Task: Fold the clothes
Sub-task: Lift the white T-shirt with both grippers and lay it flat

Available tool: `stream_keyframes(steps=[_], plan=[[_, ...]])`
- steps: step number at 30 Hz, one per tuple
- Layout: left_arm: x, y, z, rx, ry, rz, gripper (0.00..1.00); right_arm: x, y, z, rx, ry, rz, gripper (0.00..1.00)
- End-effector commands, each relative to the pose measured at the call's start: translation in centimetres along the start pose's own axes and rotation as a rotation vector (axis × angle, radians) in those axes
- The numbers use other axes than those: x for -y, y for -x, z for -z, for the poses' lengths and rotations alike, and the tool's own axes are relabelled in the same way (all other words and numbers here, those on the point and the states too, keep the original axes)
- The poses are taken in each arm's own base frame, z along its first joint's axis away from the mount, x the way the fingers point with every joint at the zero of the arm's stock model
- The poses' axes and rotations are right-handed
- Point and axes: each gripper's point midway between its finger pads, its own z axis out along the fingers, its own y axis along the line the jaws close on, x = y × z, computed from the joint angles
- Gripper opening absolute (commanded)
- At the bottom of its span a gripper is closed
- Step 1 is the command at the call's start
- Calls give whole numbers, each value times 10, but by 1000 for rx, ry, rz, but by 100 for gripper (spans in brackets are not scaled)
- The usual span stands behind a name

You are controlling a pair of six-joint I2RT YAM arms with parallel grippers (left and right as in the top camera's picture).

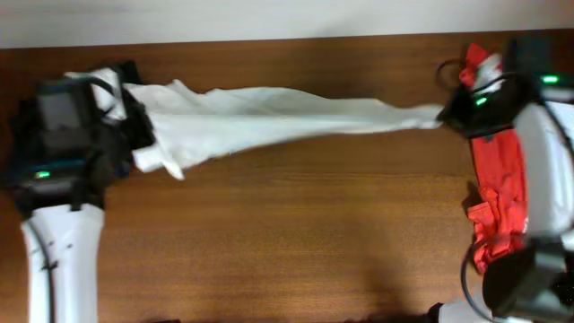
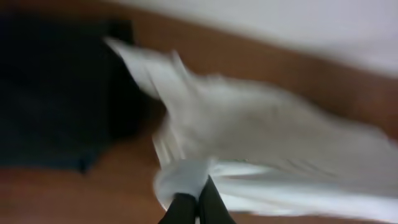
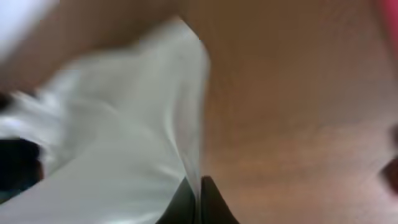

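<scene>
— While overhead shows the white T-shirt (image 1: 269, 117) strung taut across the wooden desk (image 1: 287, 233), what do the wrist views add?
— Blurred close-ups: the left tool (image 2: 198, 208) pinched closed on a bunched end, the right tool (image 3: 199, 202) clamped on a thin edge.
— Room to move?
— Bare wood along the front. A red T-shirt (image 1: 502, 170) lies along the right edge, clear only from overhead. A pale wall (image 1: 269, 18) runs behind.

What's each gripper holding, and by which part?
Both hold the white shirt, stretched taut between them: the left gripper pinches its bunched left end, the right gripper its narrow right end. Hem or shoulder cannot be told.
</scene>
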Motion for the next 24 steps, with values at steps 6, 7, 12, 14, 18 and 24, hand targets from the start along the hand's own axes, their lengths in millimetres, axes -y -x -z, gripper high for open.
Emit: stream_keyframes(steps=[6,7,12,14,18,24], plan=[[28,113,106,373,-179,-21,0,-45,17,153,339,2,182,4],[31,121,119,408,-184,-30,0,-47,17,167,377,-6,191,4],[44,153,201,602,-227,-85,0,-56,16,257,653,-96,226,4],[46,160,217,643,-224,-96,0,-61,15,274,704,-91,236,4],[48,159,204,602,-253,-95,0,-59,23,263,677,-98,229,4],[45,158,105,396,-299,-68,0,-45,60,187,487,-111,219,4]])
